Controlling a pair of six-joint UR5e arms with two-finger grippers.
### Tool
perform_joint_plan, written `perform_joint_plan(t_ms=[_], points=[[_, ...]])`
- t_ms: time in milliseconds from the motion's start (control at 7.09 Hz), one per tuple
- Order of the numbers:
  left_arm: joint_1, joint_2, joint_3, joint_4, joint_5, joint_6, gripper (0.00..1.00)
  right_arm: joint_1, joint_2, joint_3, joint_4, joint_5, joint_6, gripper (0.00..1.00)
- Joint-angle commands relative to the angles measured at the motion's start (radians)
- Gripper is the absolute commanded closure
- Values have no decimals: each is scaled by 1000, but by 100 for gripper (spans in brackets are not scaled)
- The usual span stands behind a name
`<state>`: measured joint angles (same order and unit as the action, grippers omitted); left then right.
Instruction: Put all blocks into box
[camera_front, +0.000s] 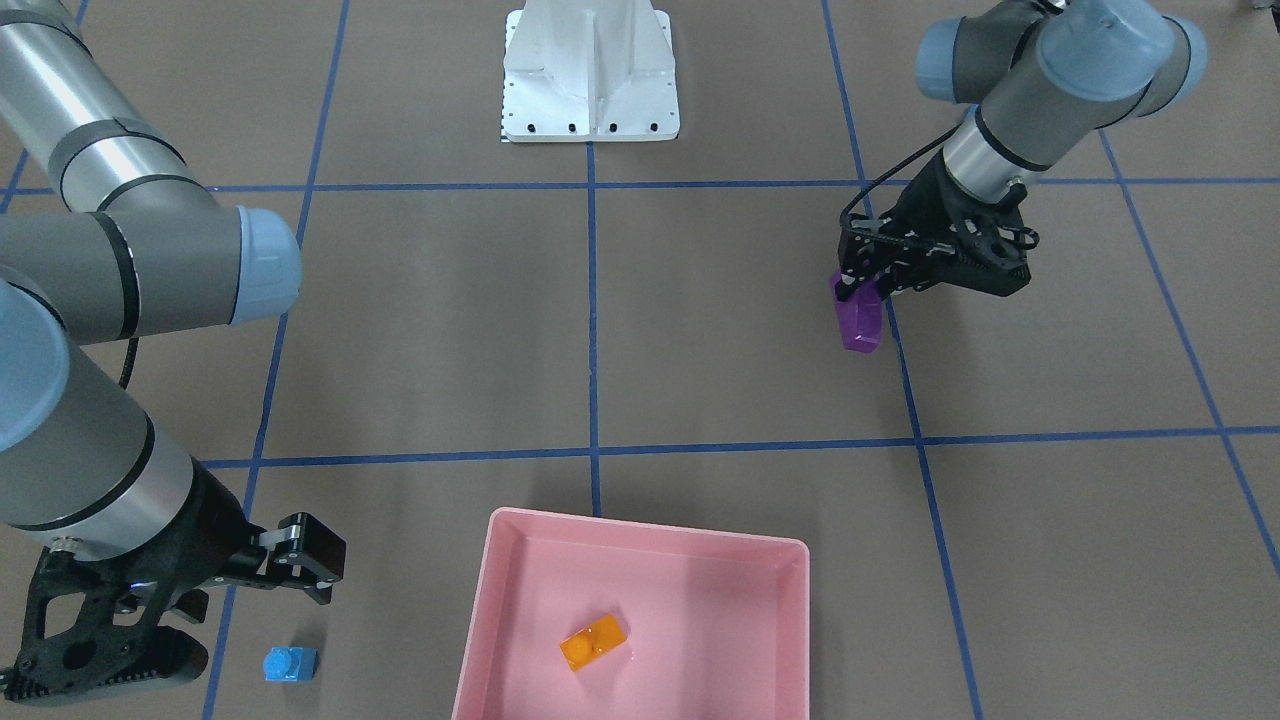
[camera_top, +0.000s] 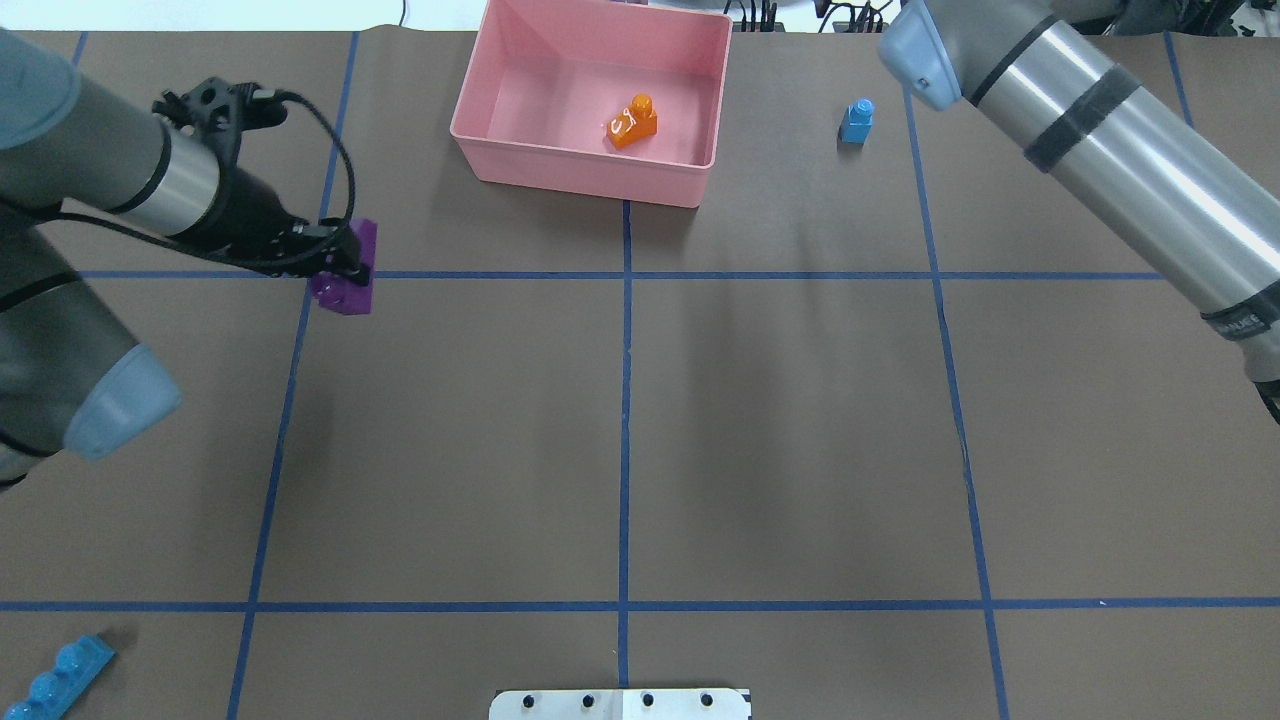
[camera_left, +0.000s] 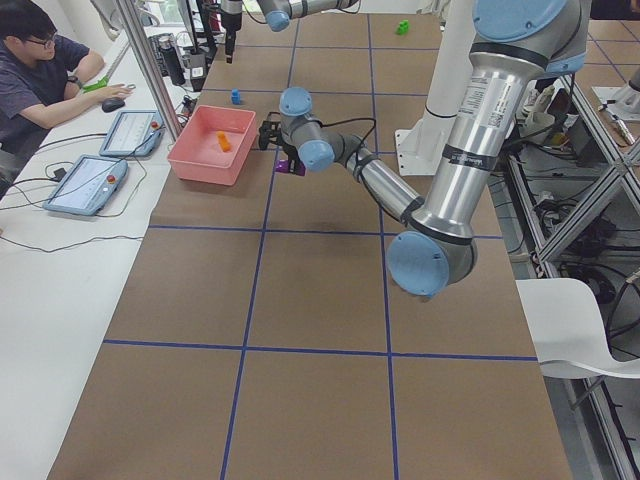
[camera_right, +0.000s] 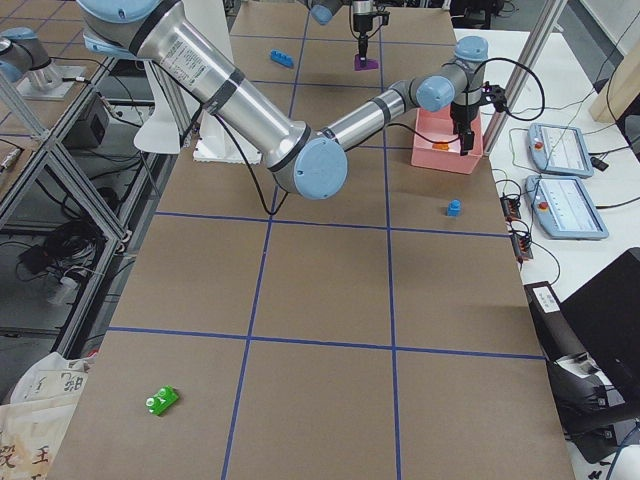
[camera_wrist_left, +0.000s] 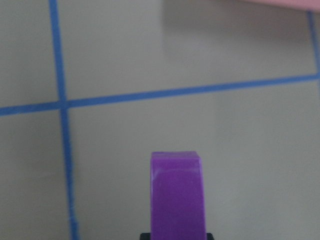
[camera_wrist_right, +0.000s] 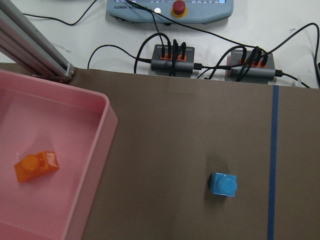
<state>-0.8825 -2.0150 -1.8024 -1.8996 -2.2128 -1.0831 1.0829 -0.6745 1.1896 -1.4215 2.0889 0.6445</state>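
Plainly, the left gripper (camera_front: 866, 287) has its jaws closed on the upper end of the long purple block (camera_front: 860, 322), a glossy, smooth-sided brick that hangs lengthwise below the black fingers. It is near a crossing of blue tape lines and well apart from the box (camera_top: 580, 182); its lower end is well clear of the table (camera_top: 780, 430). The box is a pink plastic tray with rounded corners, low smooth walls and a shiny floor. The orange block (camera_top: 634, 121) lies inside it, studded and bright with glare.

The right gripper (camera_front: 310, 560) hangs just beside the box, above the short blue block (camera_front: 290, 664), a small brick with one round stud standing on the matte brown table covering outside the tray. Its jaws stand wide apart. The long blue block (camera_top: 58, 682), four studs in a row, lies at the near corner on the left arm's side. The green block (camera_right: 162, 401) lies far off at the table's other end. A small label on the right arm's forearm is too fine to read
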Motion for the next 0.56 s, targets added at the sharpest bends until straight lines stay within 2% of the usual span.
perform_joint_plan(t_ms=[0,141,282,423], points=[[-45,-303,259,-1,7,-101,100,-20,-30,-34,57,-109,-48,1],[-64,-430,400,-15,63,-103,100,-35,-28,-98,128,-130,-45,1],[-78,-577,590,-44,86,-103,100,-47,-27,-195,273,-145,-30,1],[-84,-644,741,-150,123,-103,100,-66,-22,-256,339,-183,-16,1]])
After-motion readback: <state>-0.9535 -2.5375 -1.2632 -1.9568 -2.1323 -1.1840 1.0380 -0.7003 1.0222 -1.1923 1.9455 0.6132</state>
